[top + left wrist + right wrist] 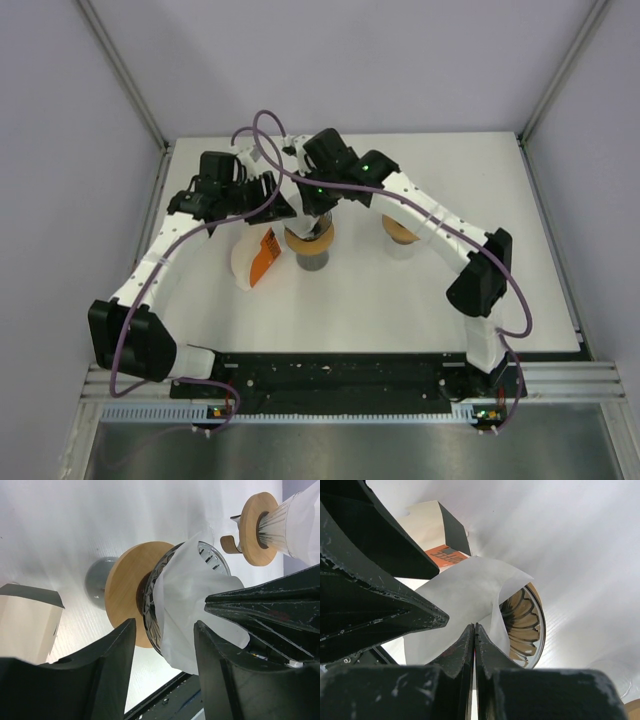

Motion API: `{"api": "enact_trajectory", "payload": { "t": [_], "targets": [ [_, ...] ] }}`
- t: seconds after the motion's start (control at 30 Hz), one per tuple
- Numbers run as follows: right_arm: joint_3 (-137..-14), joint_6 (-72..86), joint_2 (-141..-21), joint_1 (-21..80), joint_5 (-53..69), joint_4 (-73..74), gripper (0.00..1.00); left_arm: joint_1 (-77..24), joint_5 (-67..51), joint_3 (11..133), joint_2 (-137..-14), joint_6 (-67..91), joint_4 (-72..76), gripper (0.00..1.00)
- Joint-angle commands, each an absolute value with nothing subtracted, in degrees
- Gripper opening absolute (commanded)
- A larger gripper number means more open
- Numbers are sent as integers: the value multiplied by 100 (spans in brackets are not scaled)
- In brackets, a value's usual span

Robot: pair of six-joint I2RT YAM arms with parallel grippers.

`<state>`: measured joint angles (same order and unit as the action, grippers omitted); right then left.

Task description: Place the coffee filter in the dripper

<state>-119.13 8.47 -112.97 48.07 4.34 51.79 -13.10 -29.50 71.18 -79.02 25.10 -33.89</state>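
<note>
A glass dripper [310,240] with a wooden collar [125,592] stands on a grey cup [97,582] at mid-table. A white paper coffee filter [190,600] sits crumpled and partly inside the dripper's mouth, and it also shows in the right wrist view [465,595]. My right gripper [474,626] is shut on a fold of the filter just above the dripper's ribbed glass [525,625]; from above, the right gripper [318,218] hangs over it. My left gripper [165,625] is open, its fingers straddling the filter's lower edge beside the dripper; in the top view the left gripper [285,205] is just left of it.
A second dripper [400,238] with a wooden collar and its own filter stands to the right; it also shows in the left wrist view [260,527]. A white filter pack [255,262] with an orange label lies left of the cup; it shows in the right wrist view [437,535].
</note>
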Motion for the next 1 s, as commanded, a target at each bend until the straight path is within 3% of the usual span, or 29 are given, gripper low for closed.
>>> {"api": "enact_trajectory", "payload": {
  "t": [0.0, 0.4, 0.5, 0.6, 0.67, 0.77, 0.87, 0.97],
  "targets": [
    [-12120, 756, -10776, 4755, 519, 4975, 0, -1292, -2953, 7514, -7761, 2321, -3366, 58],
    [-11884, 642, -9714, 4317, -217, 4808, 1, -801, -2558, 8498, -7954, 1600, -3779, 63],
    [-11576, 633, -9134, 3746, -457, 4685, 23, -371, -2383, 8701, -8024, 1424, -3744, 66],
    [-11085, 685, -8501, 2895, -492, 4378, 51, -106, -1979, 8736, -8051, 1187, -3595, 73],
    [-10602, 782, -8123, 2209, -440, 4080, 65, -35, -1628, 8701, -8042, 1003, -3472, 79],
    [-9767, 949, -7630, 1146, -247, 3710, 81, 245, -960, 8526, -8007, 836, -3227, 89],
    [-9073, 1019, -7270, 250, -281, 3481, 90, 465, -616, 8245, -7919, 660, -2893, 98],
    [-8256, 1229, -6971, -542, -98, 3200, 98, 746, -492, 7929, -7893, 571, -2515, 99]
  ]
}}
